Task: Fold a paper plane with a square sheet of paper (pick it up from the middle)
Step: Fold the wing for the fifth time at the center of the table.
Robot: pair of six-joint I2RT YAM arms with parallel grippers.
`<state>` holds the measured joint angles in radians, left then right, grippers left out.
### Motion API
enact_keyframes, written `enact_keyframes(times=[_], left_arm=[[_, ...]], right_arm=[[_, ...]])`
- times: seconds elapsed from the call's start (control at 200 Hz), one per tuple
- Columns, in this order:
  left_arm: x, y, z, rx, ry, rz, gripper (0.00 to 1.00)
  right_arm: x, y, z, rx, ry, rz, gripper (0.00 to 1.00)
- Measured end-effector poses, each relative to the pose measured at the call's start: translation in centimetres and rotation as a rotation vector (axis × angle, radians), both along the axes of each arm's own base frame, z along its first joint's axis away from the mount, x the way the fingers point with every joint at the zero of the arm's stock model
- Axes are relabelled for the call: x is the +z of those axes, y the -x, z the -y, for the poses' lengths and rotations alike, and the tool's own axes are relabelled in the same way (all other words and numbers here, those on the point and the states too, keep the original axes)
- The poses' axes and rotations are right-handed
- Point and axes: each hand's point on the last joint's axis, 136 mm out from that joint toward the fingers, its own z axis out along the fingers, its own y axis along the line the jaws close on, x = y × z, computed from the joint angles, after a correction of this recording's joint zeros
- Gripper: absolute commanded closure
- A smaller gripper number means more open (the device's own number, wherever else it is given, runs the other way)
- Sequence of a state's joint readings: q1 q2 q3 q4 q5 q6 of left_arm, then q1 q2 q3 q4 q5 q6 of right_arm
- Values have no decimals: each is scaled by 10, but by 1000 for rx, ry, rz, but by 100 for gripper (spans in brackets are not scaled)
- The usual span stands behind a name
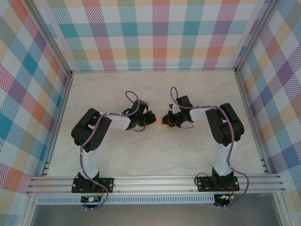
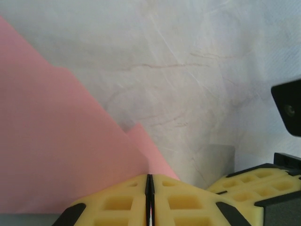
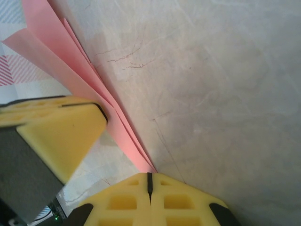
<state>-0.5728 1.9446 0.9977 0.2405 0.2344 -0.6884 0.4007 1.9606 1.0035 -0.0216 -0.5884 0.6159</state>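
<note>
Left wrist view shows the left gripper (image 2: 149, 181) nearly shut on the folded pink paper (image 2: 56, 141) and the right gripper (image 3: 149, 179) clamped on its tip, over the middle of the table (image 1: 188, 155); I judge any pull apart could tear it or slip it free.

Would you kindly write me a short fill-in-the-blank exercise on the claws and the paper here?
The paper is ___ in colour.
The left claw is ___ on it.
The right claw grips the ___ paper.
Both claws' pads are ___.
Missing words: pink; nearly shut; same; yellow.
</note>
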Motion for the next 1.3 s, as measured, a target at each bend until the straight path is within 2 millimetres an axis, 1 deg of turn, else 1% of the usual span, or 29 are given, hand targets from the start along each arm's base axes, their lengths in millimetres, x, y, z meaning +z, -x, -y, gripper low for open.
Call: enact_keyframes(times=[0.28, 0.435, 0.66, 1.085, 1.21, 1.3], left_arm=[[0, -15, -26, 26, -5, -6, 88], [0, -27, -46, 45, -17, 5, 88], [1, -39, -70, 52, -23, 14, 87], [11, -65, -108, 88, -74, 56, 86], [9, -69, -118, 107, -88, 55, 85], [10, -70, -121, 111, -88, 57, 84]], right_arm=[[0, 0, 0, 2, 0, 2, 100], [0, 0, 0, 2, 0, 2, 100], [0, 0, 0, 2, 0, 2, 100], [0, 0, 0, 2, 0, 2, 100], [0, 0, 0, 2, 0, 2, 100], [0, 0, 0, 2, 0, 1, 100]])
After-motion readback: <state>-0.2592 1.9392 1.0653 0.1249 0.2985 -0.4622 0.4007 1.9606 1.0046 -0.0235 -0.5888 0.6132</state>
